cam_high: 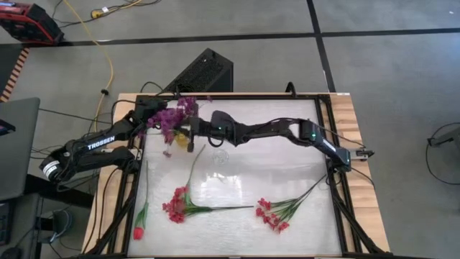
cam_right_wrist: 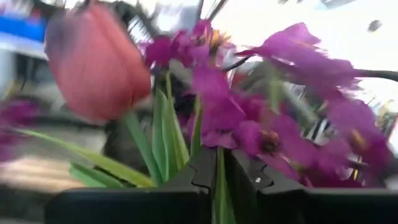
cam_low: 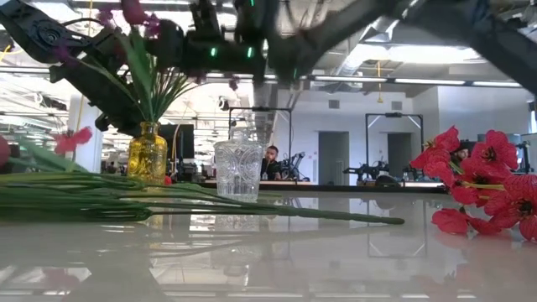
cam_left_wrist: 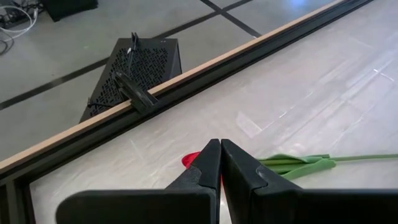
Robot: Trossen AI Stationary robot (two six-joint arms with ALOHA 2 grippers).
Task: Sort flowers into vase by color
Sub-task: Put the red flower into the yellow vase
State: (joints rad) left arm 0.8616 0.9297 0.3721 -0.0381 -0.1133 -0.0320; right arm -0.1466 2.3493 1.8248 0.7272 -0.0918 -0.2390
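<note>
An amber vase stands at the table's far left and holds purple flowers and a pink tulip. To its right stands a clear glass vase with nothing showing in it. My right gripper reaches across the table into the bunch, its fingers a little apart. On the table lie two red-pink sprays and a red tulip. My left gripper hovers shut at the far left, above another red tulip lying on the table. My right gripper has a thin green stem of the bunch between its two fingers, which come at it about level from the table's right and lie across it. The gap looks wider than the stem, so I cannot tell whether the fingers touch it.
A black perforated box stands on the floor beyond the far edge. A dark rail runs along that edge. Long green stems cross the table's middle. There is free room at the table's far right.
</note>
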